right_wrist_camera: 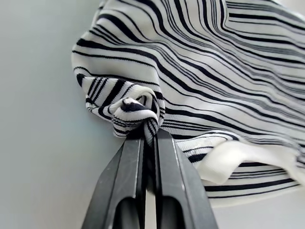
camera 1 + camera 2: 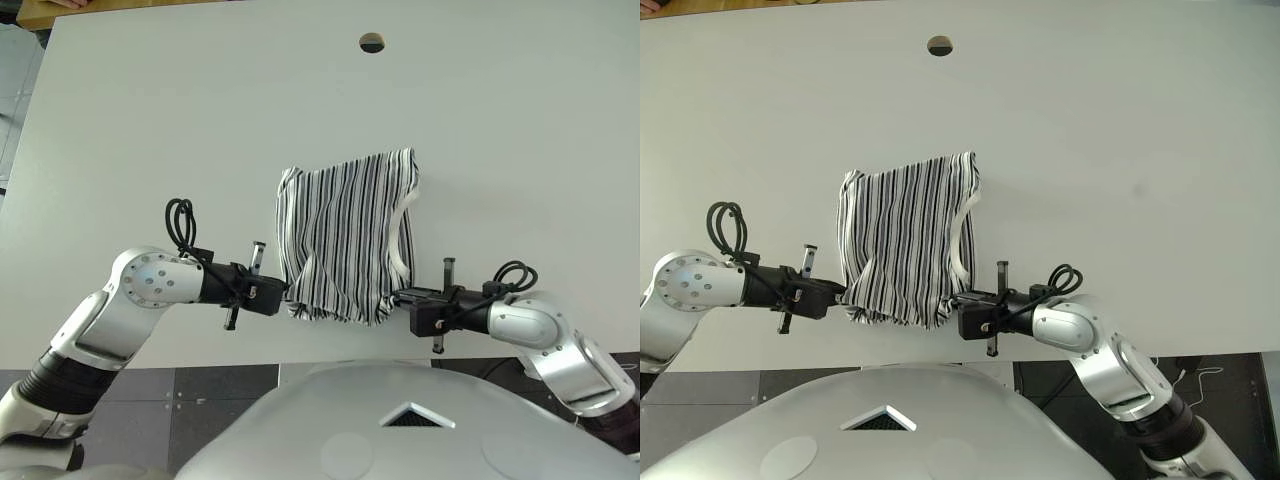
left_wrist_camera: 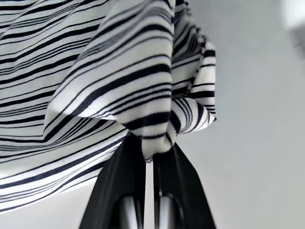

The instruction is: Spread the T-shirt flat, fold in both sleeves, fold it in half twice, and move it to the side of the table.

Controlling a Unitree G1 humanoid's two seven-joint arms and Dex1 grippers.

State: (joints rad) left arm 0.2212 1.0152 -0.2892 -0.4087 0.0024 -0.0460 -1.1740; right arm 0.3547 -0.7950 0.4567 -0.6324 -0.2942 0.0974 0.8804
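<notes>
1. Plainly, the T-shirt (image 2: 345,235) is a soft, light, striped knit. It sags and bunches wherever nothing supports it, so I judge it will drape and slide over the table (image 2: 180,130) and will not hold a shape of its own.
2. It lies at the near middle of the white table as a rough rectangle. Its far edge rests on the surface, its near corners are gathered into wads, and a white-trimmed opening runs along its right side.
3. The best hold is probably at corners or hem edges, pinching only a few layers so the cloth can be drawn taut. A grip on a wad, as here, may drag hidden layers along.
4. The left gripper (image 2: 284,293) is pressed together on the bunched near-left corner. It points right, and its forearm lies low, coming in from the left.
5. The right gripper (image 2: 402,297) likewise pinches a rolled knot of fabric at the near-right corner. It points left, with its arm bent in from the right.
6. The two grippers face each other across the shirt's near edge, roughly level.
</notes>
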